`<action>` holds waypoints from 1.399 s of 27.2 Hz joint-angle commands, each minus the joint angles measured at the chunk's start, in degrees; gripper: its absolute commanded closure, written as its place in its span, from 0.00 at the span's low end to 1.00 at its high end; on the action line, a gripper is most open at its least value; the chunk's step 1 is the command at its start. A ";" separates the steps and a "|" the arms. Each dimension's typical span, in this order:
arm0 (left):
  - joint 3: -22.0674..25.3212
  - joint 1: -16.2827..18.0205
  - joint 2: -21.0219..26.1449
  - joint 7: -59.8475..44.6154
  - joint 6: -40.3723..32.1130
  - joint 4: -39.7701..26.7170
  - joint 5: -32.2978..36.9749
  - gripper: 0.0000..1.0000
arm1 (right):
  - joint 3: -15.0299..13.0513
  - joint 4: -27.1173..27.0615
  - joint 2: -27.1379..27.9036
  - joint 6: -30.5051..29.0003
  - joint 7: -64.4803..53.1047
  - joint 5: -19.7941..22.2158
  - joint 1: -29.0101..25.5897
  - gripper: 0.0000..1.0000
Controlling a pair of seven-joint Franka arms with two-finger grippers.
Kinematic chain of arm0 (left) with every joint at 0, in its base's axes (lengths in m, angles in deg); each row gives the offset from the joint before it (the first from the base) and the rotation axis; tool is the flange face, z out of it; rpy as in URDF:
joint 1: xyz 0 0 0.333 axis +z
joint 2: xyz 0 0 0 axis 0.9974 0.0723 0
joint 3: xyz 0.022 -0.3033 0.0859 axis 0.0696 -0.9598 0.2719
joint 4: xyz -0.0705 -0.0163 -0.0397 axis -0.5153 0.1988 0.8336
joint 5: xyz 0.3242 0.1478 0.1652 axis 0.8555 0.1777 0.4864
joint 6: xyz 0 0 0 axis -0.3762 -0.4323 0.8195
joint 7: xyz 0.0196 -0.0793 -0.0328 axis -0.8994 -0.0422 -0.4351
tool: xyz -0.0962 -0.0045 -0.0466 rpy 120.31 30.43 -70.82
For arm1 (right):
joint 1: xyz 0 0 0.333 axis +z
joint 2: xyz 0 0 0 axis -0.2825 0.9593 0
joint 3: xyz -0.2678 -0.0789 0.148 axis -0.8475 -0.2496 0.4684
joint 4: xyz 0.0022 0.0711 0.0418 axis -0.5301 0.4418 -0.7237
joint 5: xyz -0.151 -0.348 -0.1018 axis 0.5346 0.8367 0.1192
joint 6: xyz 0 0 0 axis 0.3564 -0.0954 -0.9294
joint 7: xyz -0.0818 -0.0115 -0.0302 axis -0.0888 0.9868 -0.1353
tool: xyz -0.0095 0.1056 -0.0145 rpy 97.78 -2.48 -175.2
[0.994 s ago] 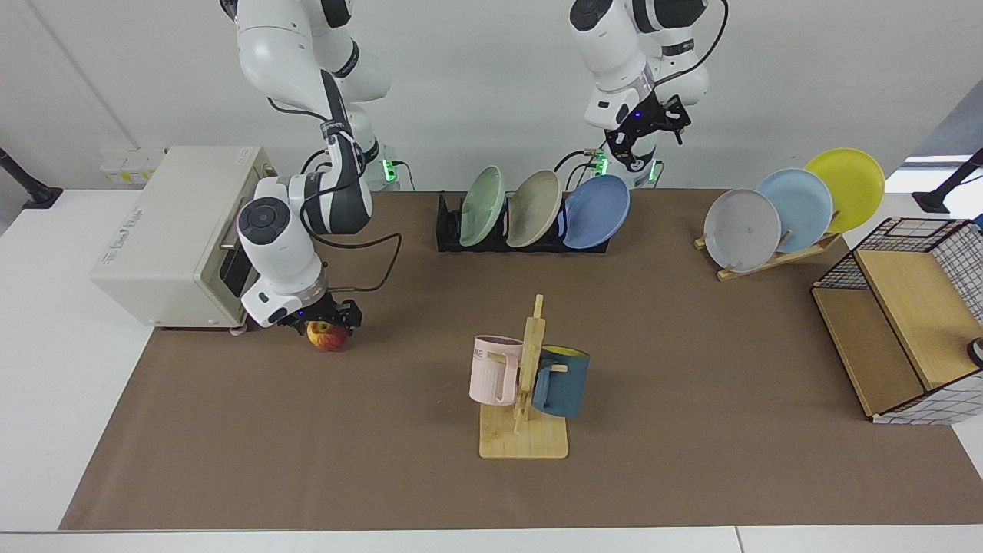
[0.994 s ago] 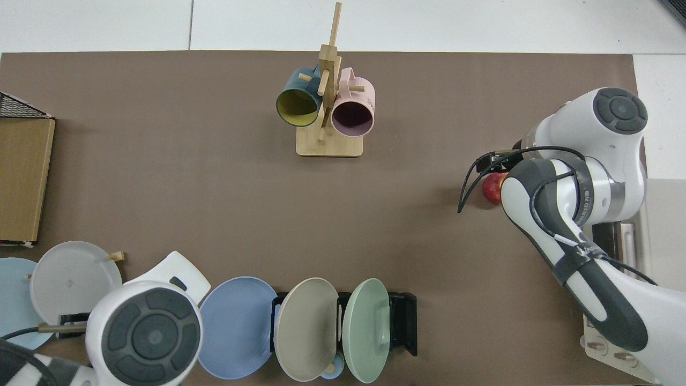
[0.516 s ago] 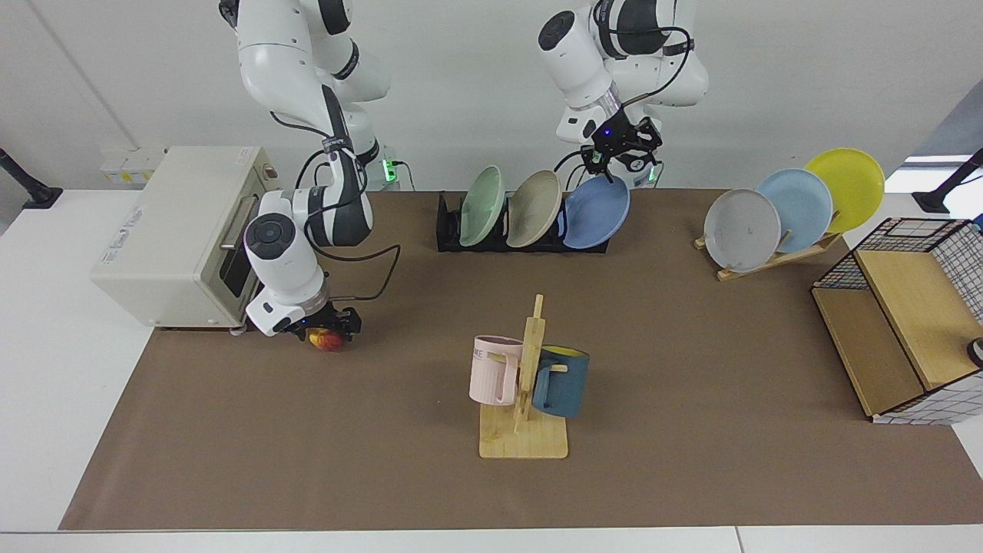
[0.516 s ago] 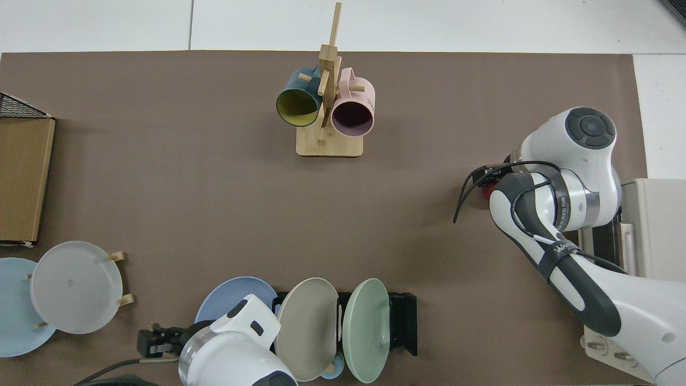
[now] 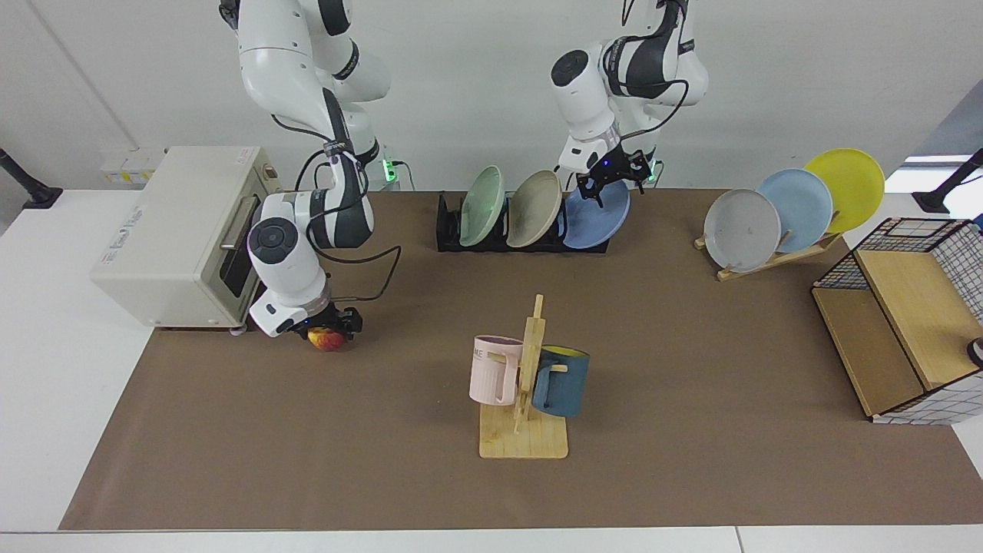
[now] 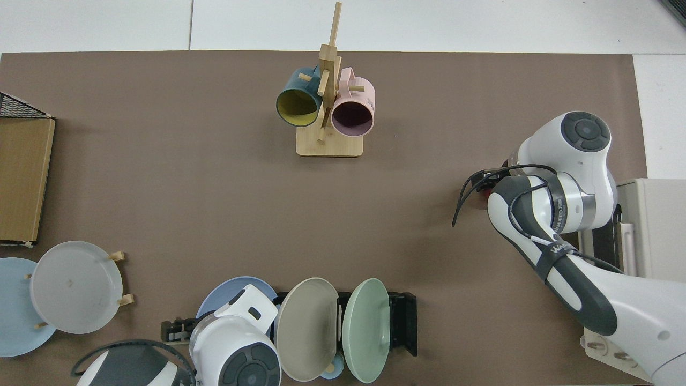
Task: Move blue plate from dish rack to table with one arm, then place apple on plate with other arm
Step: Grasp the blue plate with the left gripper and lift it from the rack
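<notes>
The left gripper (image 5: pixel 612 183) sits at the top rim of the blue plate (image 5: pixel 595 217), which leans in the dish rack (image 5: pixel 449 230); whether its fingers are parted I cannot tell; the right gripper (image 5: pixel 326 329) sits open at the apple (image 5: pixel 326 339) on the table (image 5: pixel 691 369), ready for later

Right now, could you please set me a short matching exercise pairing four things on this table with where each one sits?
Things:
1. blue plate
2. apple
3. pink mug
4. yellow plate

Places:
A. on the wooden mug tree
B. under the right gripper, beside the toaster oven
C. in the black dish rack, by the left gripper
D. on the slanted wooden stand

Pairs: 1-C, 2-B, 3-A, 4-D
</notes>
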 commanded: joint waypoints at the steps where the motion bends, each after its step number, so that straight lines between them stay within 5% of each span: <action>1: 0.19 3.04 0.20 3.56 1.95 -0.80 -0.62 0.03 | 0.61 1.05 -0.32 -1.67 -1.45 0.98 -0.91 0.48; 3: 0.19 3.13 0.20 3.83 1.95 -0.80 -0.62 0.03 | 0.61 1.14 -0.32 -1.66 -3.20 0.89 -0.91 0.85; 5: 0.19 3.21 0.20 4.09 2.04 -0.80 -0.62 0.06 | 0.61 1.05 -0.32 -1.58 -3.91 0.89 -0.91 1.00; 16: 0.02 2.34 0.11 4.71 0.55 -0.72 -2.02 0.68 | 0.61 -0.79 -1.02 0.79 -4.00 0.81 -0.91 1.00; 20: 0.02 2.16 0.11 4.62 0.37 -0.54 -2.81 1.00 | 0.61 -2.19 -1.81 2.72 -4.08 0.19 -0.99 1.00; 38: -3.94 0.84 -0.59 4.09 -14.30 9.56 -1.06 1.00 | 0.61 -12.65 -9.54 22.76 -4.09 -0.60 -0.91 1.00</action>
